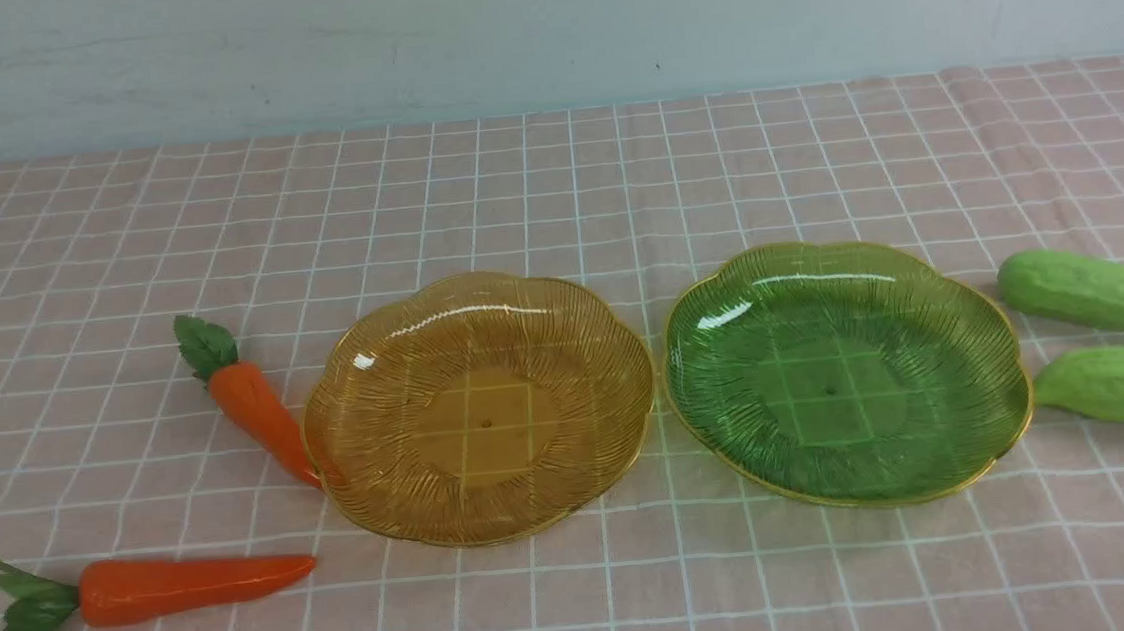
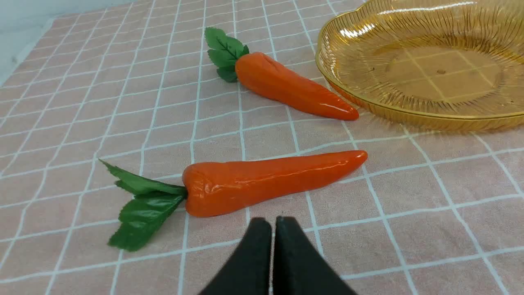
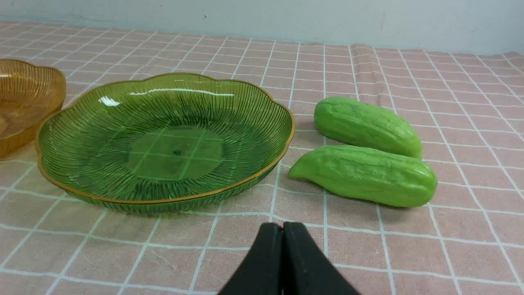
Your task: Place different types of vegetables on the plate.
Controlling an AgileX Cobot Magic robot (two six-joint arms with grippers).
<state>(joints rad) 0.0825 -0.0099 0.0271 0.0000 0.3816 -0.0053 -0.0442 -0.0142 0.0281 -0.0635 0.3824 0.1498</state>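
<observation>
Left claw (image 2: 273, 224), tips together and empty, sits just short of the near carrot (image 2: 262, 184); beyond, the far carrot (image 2: 286, 88) lies with its tip just beside the amber plate (image 2: 409, 115). Right claw (image 3: 282, 227), also closed on nothing, faces the near gourd (image 3: 368, 176), the far gourd (image 3: 364, 125) behind it, both beside the green plate (image 3: 163, 201).

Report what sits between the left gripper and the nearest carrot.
Only bare checked cloth. The left wrist view shows the shut left gripper just short of the carrot, nothing between them.

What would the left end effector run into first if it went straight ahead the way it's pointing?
Probably the nearer carrot, lying crosswise just ahead of the shut left end effector; depth is uncertain.
</observation>
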